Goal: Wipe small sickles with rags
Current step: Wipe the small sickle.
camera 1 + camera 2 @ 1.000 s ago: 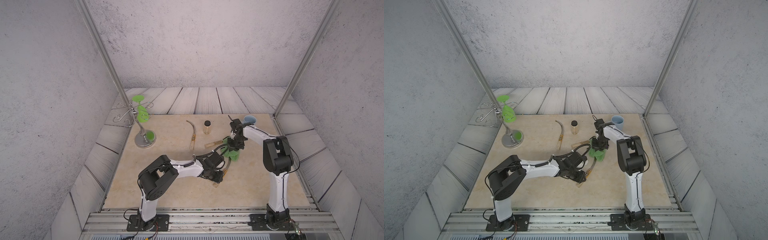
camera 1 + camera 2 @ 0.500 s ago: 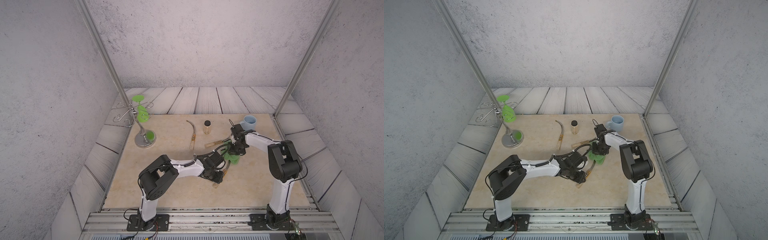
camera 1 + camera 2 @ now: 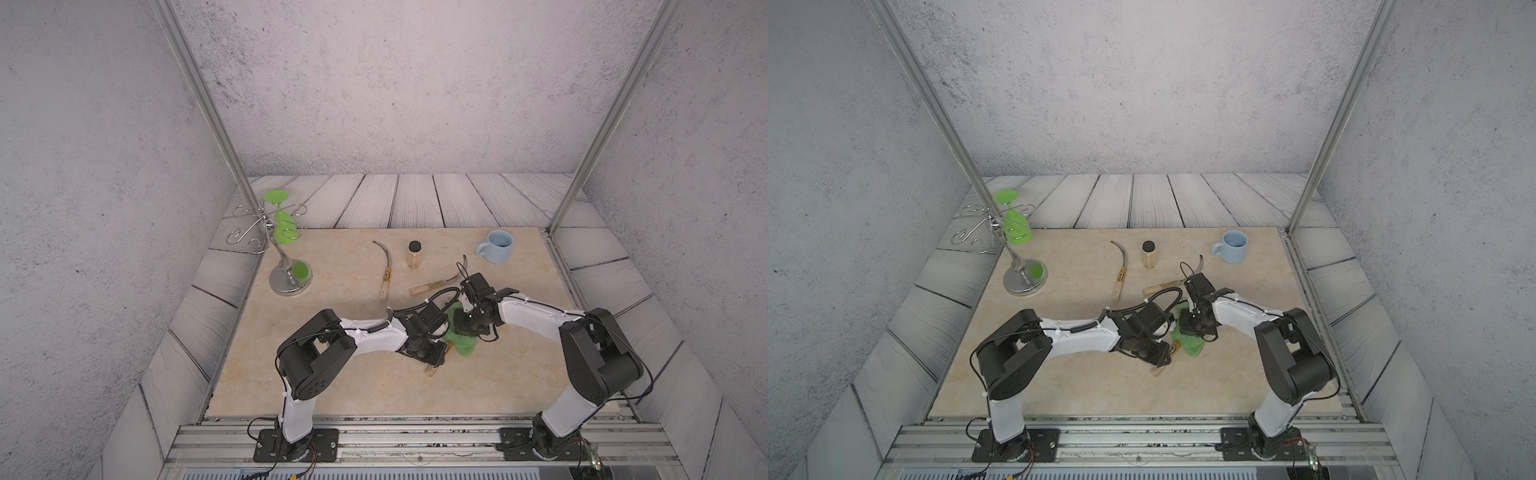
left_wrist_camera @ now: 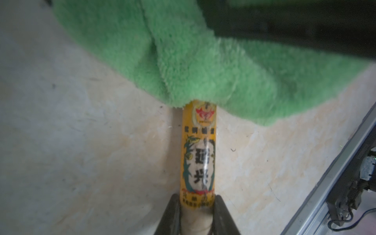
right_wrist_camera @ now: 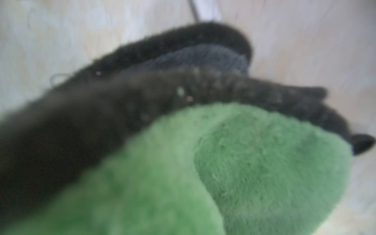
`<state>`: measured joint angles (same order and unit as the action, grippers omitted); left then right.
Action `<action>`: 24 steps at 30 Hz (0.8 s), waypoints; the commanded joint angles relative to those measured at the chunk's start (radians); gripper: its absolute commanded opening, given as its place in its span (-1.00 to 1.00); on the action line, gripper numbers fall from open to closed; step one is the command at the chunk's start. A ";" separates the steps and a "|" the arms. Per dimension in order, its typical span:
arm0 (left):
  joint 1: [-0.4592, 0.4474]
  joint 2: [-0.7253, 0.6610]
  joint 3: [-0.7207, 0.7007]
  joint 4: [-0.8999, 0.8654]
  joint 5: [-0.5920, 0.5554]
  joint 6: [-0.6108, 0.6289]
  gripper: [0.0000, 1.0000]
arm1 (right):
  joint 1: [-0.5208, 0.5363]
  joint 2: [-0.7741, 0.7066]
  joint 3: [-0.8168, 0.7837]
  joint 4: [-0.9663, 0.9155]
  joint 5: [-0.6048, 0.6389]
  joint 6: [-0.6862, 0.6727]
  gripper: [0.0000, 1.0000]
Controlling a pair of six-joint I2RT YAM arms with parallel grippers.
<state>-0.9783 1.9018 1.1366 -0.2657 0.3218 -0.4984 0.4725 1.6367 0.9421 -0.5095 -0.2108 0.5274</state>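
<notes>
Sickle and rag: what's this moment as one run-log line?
left end effector: shut on sickle handle | right end effector: shut on rag | rag: draped over sickle's far end | other sickles: lying behind

Left gripper [image 4: 197, 203] low, jaws clamped, right gripper [image 3: 466, 330] just beside it, jaws closed, pointing down

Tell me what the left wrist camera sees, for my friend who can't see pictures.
Two dark fingers pinch the pale wooden handle of a small sickle, which wears a yellow-and-black label. Its far end disappears under a fluffy green rag, and the beige table lies beneath.
</notes>
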 commanded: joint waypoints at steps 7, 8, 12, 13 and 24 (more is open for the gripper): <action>0.020 0.016 -0.040 -0.003 -0.061 -0.008 -1.00 | -0.051 -0.272 0.115 -0.405 0.011 -0.010 -0.77; 0.021 0.016 -0.041 -0.001 -0.060 -0.009 -1.00 | -0.066 -0.292 0.140 -0.436 0.035 -0.021 -0.77; 0.021 0.016 -0.043 0.007 -0.054 -0.013 -1.00 | -0.147 -0.327 0.227 -0.572 0.130 -0.087 -0.76; 0.020 0.016 -0.042 0.008 -0.053 -0.014 -1.00 | -0.167 -0.328 0.236 -0.591 0.147 -0.102 -0.76; 0.020 0.018 -0.046 0.004 -0.052 -0.010 -1.00 | -0.205 -0.212 0.242 -0.620 0.407 -0.130 -0.73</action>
<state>-0.9661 1.9015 1.1229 -0.2237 0.3134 -0.5053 0.2687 1.3758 1.1889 -1.1290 0.1345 0.4221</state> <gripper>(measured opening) 0.243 0.138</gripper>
